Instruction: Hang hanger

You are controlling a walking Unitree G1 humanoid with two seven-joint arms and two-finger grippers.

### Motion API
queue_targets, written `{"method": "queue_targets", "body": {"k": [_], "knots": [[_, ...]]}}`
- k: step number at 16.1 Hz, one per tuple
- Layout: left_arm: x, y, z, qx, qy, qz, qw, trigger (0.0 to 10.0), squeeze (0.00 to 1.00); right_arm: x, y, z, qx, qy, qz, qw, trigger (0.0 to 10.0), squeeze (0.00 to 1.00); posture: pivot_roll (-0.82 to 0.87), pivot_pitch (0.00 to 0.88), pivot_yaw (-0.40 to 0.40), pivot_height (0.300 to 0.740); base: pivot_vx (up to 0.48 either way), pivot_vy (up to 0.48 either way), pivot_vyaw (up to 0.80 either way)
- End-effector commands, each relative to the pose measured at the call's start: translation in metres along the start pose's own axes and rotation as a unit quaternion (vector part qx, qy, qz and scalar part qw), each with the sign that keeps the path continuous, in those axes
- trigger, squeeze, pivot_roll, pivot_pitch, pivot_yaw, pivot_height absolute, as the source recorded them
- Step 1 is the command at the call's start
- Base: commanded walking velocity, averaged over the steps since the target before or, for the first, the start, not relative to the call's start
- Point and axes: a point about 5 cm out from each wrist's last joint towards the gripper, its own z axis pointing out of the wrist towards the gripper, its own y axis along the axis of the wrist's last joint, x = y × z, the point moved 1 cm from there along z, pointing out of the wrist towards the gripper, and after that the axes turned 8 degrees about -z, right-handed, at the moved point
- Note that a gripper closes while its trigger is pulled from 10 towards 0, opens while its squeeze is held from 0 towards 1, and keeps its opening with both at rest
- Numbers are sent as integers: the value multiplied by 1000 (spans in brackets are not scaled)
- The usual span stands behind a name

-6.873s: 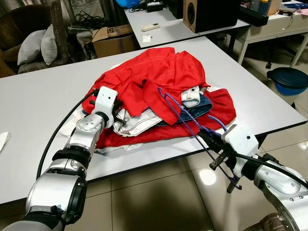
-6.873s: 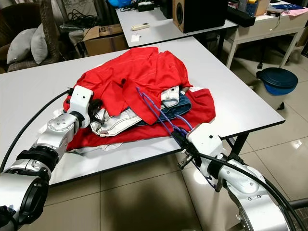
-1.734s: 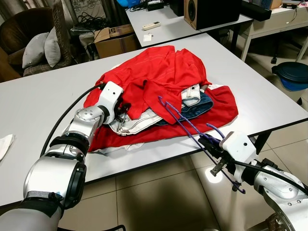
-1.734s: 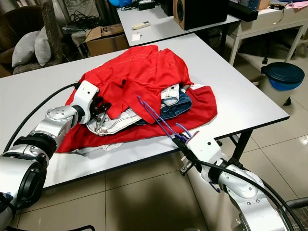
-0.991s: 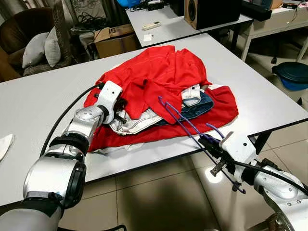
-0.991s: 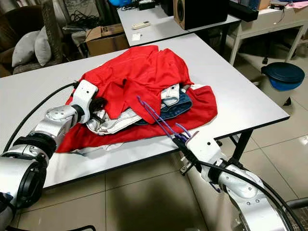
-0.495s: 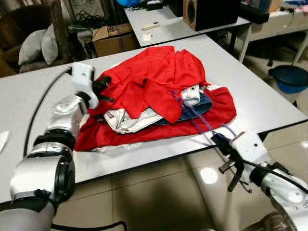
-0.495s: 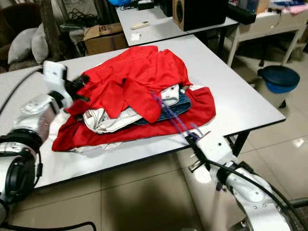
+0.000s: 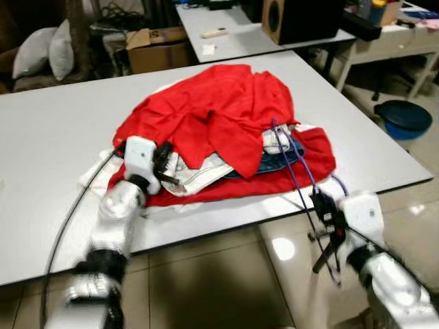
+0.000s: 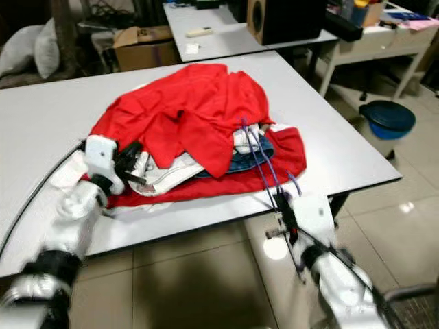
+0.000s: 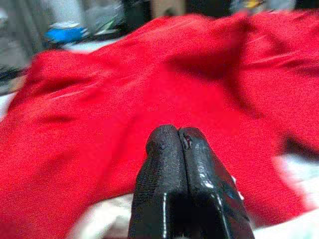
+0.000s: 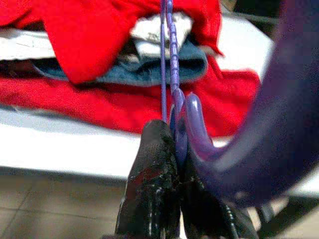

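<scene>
Nearest the camera, the right gripper (image 9: pixel 328 221) hangs just off the table's front edge, its black fingers (image 12: pixel 154 169) clamped on the neck of a purple hanger (image 9: pixel 296 171), whose thin frame slants up from the grip to hold its far end in the air over the clothes heap. The left gripper (image 9: pixel 163 164), fingers pressed together on nothing, sits against the near-left side of the pile (image 10: pixel 192 116), a mound of red cloth over white and blue denim pieces. By the look of it, the hanger is in hand but not yet hung, and no rail or hook is to be seen; the next move likely calls for carrying it clear of the clothes and turning to find one, without the frame snagging the cloth. The pile lies on a grey table (image 9: pixel 48 144) over a glossy tiled floor. Beyond stand a second desk (image 10: pixel 226 27) with a black speaker (image 9: pixel 298 17), a cardboard box (image 9: pixel 158 48), grey cushions (image 9: pixel 31 58) far left, and a blue bin (image 9: pixel 406 116) at right.
</scene>
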Motion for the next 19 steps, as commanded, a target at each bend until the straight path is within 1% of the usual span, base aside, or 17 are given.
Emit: {"method": "queue_targets", "body": {"k": [1,2,3,4,5,6,7,9,10,11,13,14,15,19], "knots": [[-4,3,0,-3,-1,-3,1000,10000,0,-2,1,-1,-4,-14,6,1000,10000,0,-168,0,83,740,0,480,-763],[-10,-1,-2,-4,20,7,1000,10000,0,-2,-1,-1,-4,-32,23,999,10000,0,-172,0,93,740,0,0,0],[-16,-6,-2,8,28,43,999,10000,0,-3,0,1,-8,-44,25,999,10000,0,-177,0,99,740,0,-480,0],[-17,-7,-2,10,35,19,999,10000,0,-3,1,1,-12,-45,22,999,10000,0,-181,0,108,740,0,-480,0],[-18,-5,-2,5,45,-23,999,10000,0,-2,4,0,-20,-45,18,999,10000,0,-192,0,117,740,0,0,0],[-20,-4,-2,3,40,-33,999,10000,0,-1,5,-1,-24,-43,17,999,10000,0,-197,0,120,740,0,0,0],[-21,2,-1,-11,29,-44,999,10000,1000,0,7,-3,-30,-34,9,999,10000,0,-211,0,125,740,0,0,0],[-15,7,0,-27,48,-35,998,10000,1000,1,7,-5,-33,-23,4,999,10000,0,-215,0,124,740,0,0,0],[-5,12,3,-33,78,-21,996,10000,1000,2,7,-8,-34,-9,2,999,10000,0,-218,0,123,740,0,0,0],[6,15,5,-26,99,-17,995,10000,1000,4,7,-10,-37,10,-3,999,10000,0,-222,0,121,740,0,0,0],[15,15,10,-7,101,-15,995,10000,1000,0,9,-11,-40,18,-14,999,10000,0,-224,0,121,740,0,0,0],[17,15,11,-5,102,-12,995,10000,1000,-1,10,-11,-41,19,-16,999,10000,0,-224,0,121,740,0,0,0],[19,15,15,2,101,-19,995,10000,1000,-3,12,-10,-45,23,-22,998,10000,0,-228,0,122,740,0,0,0],[22,2,24,39,109,-23,993,10000,1000,-2,15,-8,-53,54,-36,996,10000,0,-228,0,110,740,0,0,0]]}}
